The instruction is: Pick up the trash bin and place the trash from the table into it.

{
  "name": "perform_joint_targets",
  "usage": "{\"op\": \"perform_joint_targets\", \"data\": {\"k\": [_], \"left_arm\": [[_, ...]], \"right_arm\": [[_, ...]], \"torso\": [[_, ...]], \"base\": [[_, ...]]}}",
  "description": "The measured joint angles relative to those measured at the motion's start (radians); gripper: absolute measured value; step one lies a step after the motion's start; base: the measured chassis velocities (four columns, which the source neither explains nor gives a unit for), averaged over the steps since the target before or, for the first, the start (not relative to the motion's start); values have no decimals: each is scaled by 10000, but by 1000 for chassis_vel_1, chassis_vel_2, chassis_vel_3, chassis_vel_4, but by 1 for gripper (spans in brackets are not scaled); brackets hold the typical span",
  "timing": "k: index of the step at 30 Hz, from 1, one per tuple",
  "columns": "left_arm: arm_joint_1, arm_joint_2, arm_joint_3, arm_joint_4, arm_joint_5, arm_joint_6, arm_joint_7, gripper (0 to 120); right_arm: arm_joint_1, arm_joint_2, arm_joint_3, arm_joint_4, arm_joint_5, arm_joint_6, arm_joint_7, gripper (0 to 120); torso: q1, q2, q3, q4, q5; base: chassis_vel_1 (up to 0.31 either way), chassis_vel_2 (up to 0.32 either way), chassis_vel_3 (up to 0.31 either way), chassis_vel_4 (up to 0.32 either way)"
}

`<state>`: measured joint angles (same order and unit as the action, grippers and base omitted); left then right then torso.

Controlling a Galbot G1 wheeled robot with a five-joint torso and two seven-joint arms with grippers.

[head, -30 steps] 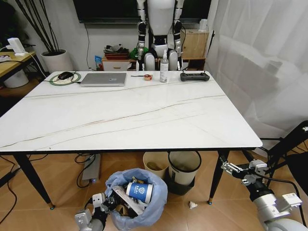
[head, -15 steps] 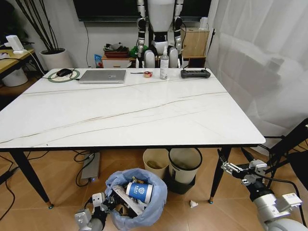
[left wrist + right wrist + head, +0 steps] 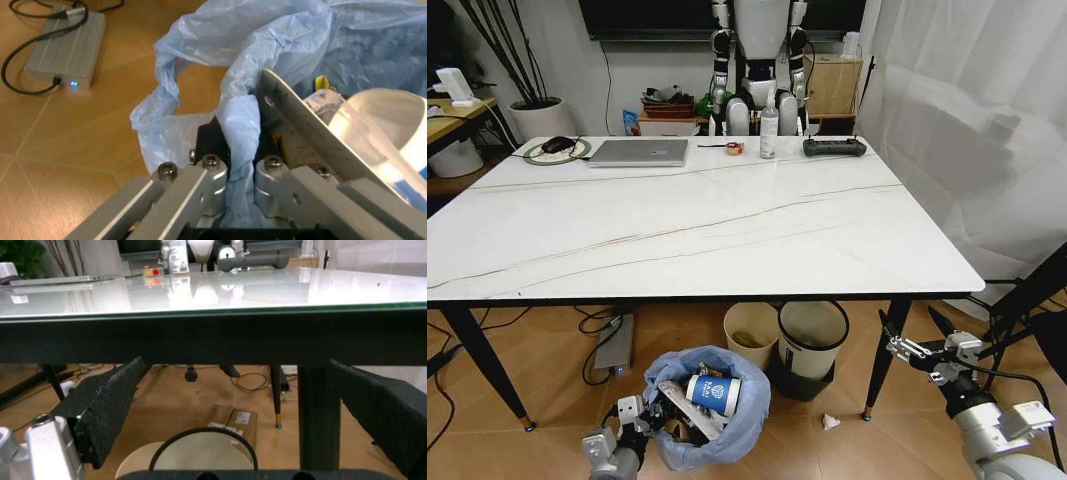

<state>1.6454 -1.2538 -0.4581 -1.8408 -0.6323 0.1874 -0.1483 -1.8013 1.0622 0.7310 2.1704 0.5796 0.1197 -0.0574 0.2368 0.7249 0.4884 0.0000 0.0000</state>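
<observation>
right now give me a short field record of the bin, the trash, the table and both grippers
bin: small bin lined with crinkly blue plastic bag, held up off the floor in front of the table
trash: blue-white paper cup and other litter inside the bin
table: white marble-look tabletop, no litter visible on it
left gripper: shut on the bag-covered bin rim
right gripper: open, low beside the table's front right leg

Left gripper (image 3: 241, 145) jaws pinching trash bin (image 3: 267, 65) bag, grey power brick (image 3: 67, 47) nearby

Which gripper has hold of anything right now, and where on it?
The left gripper is shut on the trash bin, pinching its bag-covered rim. The right gripper is open beside the table, holding nothing.
</observation>
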Motion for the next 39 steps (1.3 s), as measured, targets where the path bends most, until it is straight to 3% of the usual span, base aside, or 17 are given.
{"op": "perform_joint_targets", "data": {"k": [8, 18, 26, 39], "left_arm": [[-789, 9, 69, 1261, -144, -93, 340, 0], [-1112, -113, 117, 2107, 176, -258, 677, 0], [-1326, -207, 71, 2966, 1084, -922, 1124, 0], [-1651, -562, 122, 3998, 1250, -1557, 1542, 0]], "right_arm": [[0, 0, 0, 0, 0, 0, 0, 100], [0, 0, 0, 0, 0, 0, 0, 100], [0, 0, 0, 0, 0, 0, 1, 100], [0, 0, 0, 0, 0, 0, 0, 100]], "torso": [[-131, -341, -214, -1, 0], [-269, -672, -407, 0, 2], [-433, -1084, -658, -1, 1], [-637, -1608, -975, 0, 0]], "base": [[0, 0, 0, 0], [0, 0, 0, 0], [0, 0, 0, 0], [0, 0, 0, 0]]}}
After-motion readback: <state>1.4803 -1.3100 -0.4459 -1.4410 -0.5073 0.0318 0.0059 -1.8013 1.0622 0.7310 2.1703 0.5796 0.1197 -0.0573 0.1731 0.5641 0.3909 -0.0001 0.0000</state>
